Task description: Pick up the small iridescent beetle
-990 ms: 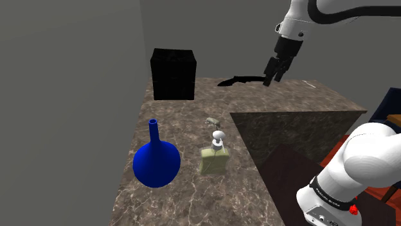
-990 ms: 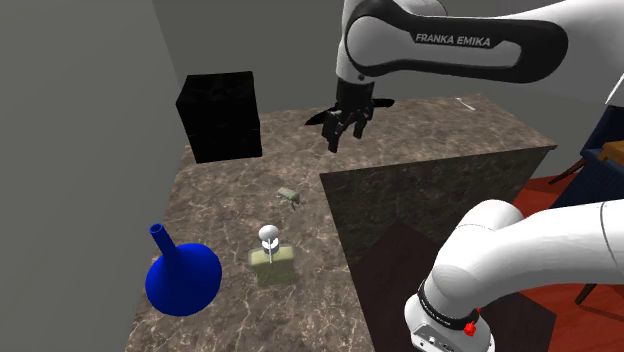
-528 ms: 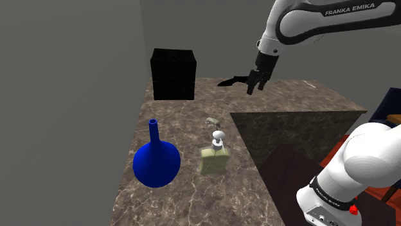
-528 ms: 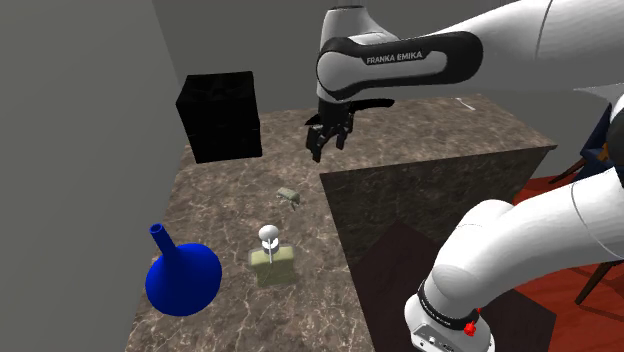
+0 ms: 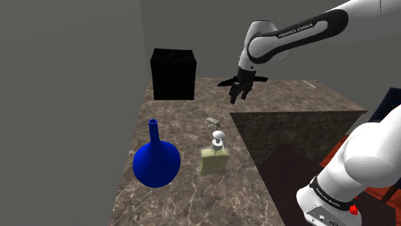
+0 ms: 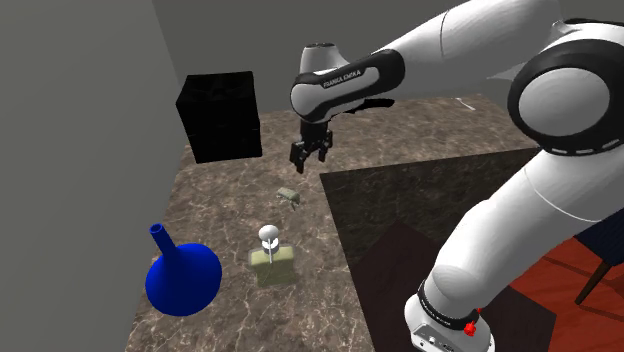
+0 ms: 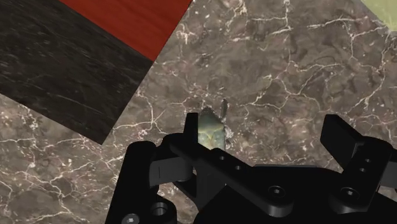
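The small beetle (image 5: 211, 121) is a greenish-grey speck lying on the brown marble counter (image 5: 186, 199), just behind a soap bottle. My black gripper (image 5: 236, 97) hangs in the air above the counter, beyond the beetle and toward the shoulder view's right. The second exterior view puts the gripper (image 6: 307, 158) a short way above and behind the beetle (image 6: 289, 194). Looking along the hand, the gripper (image 7: 265, 137) is open, fingers wide apart and holding nothing. There the beetle (image 7: 212, 130) lies on the marble close beside one fingertip (image 7: 191, 124), partly hidden by it.
A blue long-necked vase (image 5: 155, 160) and an olive soap bottle (image 5: 214, 157) with a white pump stand near the counter's front. A black box (image 5: 173, 74) sits against the back wall. The counter's dark side face drops toward the floor at the shoulder view's right.
The arm has swung toward the shoulder view's left and come down, bringing the open gripper closer to the beetle. Nothing on the counter has moved.
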Controlling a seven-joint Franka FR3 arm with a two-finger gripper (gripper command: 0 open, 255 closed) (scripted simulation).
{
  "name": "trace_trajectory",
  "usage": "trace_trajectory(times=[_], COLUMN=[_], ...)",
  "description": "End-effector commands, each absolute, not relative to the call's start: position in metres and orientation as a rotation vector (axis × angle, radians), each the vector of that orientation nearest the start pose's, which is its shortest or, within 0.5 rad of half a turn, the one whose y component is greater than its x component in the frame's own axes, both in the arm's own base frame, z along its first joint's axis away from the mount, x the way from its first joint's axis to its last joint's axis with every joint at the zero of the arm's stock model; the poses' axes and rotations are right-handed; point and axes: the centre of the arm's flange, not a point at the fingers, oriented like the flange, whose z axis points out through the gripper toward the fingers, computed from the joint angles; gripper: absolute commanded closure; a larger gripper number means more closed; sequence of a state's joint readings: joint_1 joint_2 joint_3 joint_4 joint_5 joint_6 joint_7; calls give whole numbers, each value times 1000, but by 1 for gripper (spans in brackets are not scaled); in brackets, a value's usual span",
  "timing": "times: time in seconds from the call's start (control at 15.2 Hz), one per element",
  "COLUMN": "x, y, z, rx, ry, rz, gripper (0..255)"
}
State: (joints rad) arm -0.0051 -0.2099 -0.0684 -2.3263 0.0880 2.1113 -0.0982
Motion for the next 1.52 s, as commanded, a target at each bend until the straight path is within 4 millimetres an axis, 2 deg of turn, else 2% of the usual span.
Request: trace_trajectory(times=[0.0, 0.99, 1.45], x=[490, 618, 622], y=[-35, -45, -45], z=[401, 244, 207], rx=[-3047, -3005, -3004], ry=[26, 4, 3], rz=[5, 69, 71], gripper=[0, 0, 0])
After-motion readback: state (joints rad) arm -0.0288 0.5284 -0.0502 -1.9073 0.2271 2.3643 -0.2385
